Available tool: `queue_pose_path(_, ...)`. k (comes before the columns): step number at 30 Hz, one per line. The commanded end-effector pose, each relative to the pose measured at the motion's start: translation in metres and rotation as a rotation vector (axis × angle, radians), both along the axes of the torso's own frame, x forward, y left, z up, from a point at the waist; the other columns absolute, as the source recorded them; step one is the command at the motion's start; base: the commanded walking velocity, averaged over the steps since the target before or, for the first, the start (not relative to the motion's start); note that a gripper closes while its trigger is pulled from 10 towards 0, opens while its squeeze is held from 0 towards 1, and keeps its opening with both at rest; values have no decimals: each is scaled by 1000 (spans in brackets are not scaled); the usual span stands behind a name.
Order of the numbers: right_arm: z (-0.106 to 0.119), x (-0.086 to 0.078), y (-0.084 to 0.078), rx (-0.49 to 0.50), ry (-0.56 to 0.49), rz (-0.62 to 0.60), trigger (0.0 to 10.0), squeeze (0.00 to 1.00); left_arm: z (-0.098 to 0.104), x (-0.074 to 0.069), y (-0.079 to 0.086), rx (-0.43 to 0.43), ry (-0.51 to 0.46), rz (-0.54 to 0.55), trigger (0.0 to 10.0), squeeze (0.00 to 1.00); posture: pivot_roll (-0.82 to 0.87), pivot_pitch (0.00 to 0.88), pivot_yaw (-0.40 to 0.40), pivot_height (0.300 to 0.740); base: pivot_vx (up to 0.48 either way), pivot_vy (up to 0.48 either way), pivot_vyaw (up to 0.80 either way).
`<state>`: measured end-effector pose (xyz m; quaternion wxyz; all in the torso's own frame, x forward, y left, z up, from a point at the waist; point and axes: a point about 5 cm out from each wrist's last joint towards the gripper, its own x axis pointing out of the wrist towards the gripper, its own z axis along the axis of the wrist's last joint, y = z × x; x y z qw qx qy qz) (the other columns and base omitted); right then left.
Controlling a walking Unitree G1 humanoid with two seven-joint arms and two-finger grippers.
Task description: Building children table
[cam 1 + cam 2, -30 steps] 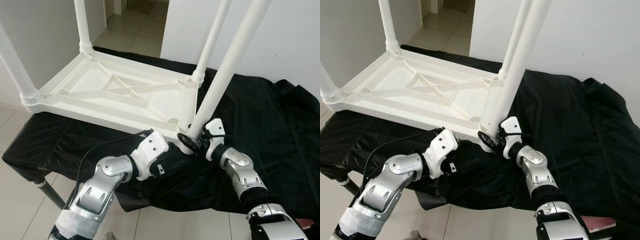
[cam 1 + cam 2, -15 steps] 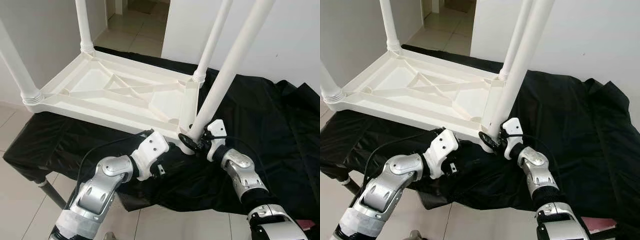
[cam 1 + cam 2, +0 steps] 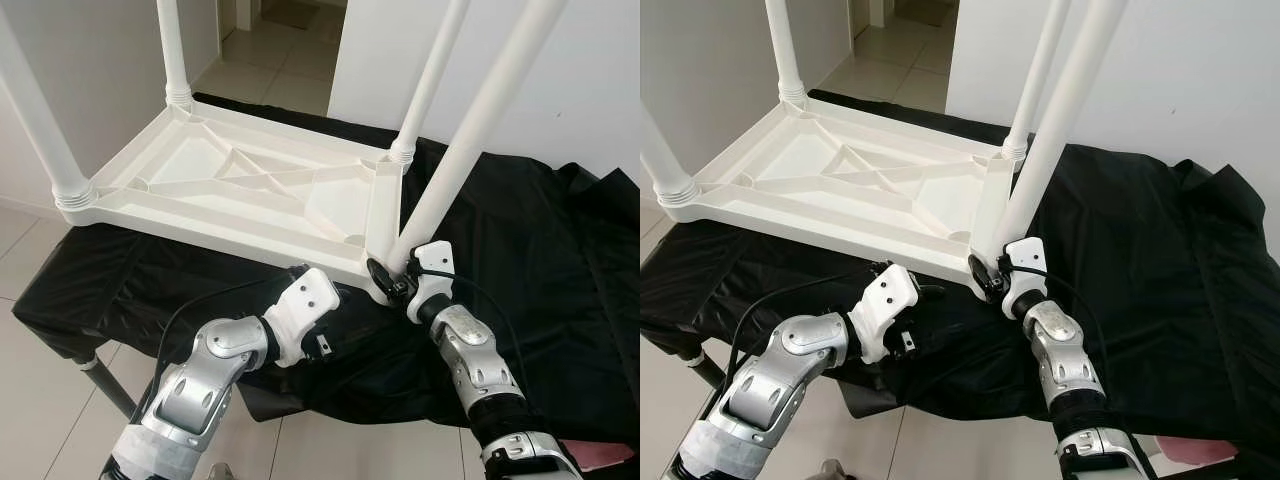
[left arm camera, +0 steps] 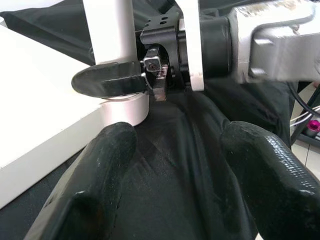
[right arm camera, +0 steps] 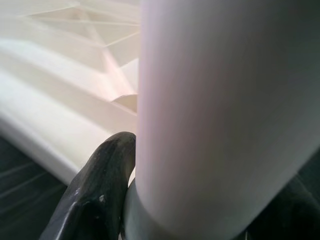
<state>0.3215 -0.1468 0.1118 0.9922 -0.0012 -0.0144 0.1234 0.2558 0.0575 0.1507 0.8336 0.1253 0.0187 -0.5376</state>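
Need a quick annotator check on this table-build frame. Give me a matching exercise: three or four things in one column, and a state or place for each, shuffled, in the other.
Things
1. right gripper
2. left gripper
3. near-right table leg
4. black cloth

States or places
A. spread under the upturned white tabletop
B. open, by the tabletop's near edge, holding nothing
C. closed round the base of a leg
D. standing upright, its foot at the near-right corner socket

Pairs: 1-C, 2-B, 3-D, 4-A
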Motion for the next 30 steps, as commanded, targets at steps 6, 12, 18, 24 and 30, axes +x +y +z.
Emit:
queue_pose_path(6,-14,-17,13,52,84,-254,10000,0,1,-2,-4,-2,-7,11,10000,0,36,37,-110,740,0,0,0)
queue_pose_path(12,-15,-22,34,82,103,-250,10000,0,1,-2,-5,-5,-8,10,10000,0,36,37,-110,740,0,0,0)
queue_pose_path(18,-11,-25,50,134,116,-147,10000,0,0,-3,-6,-3,-7,4,10000,0,38,26,-113,740,0,0,0)
queue_pose_path(24,-4,-27,54,144,93,-80,10000,1000,1,-2,-5,0,-12,4,10000,0,39,18,-111,740,0,0,0)
queue_pose_path(30,2,-24,46,123,61,-54,10000,1000,1,-1,-5,1,-14,4,10000,0,38,14,-112,740,0,0,0)
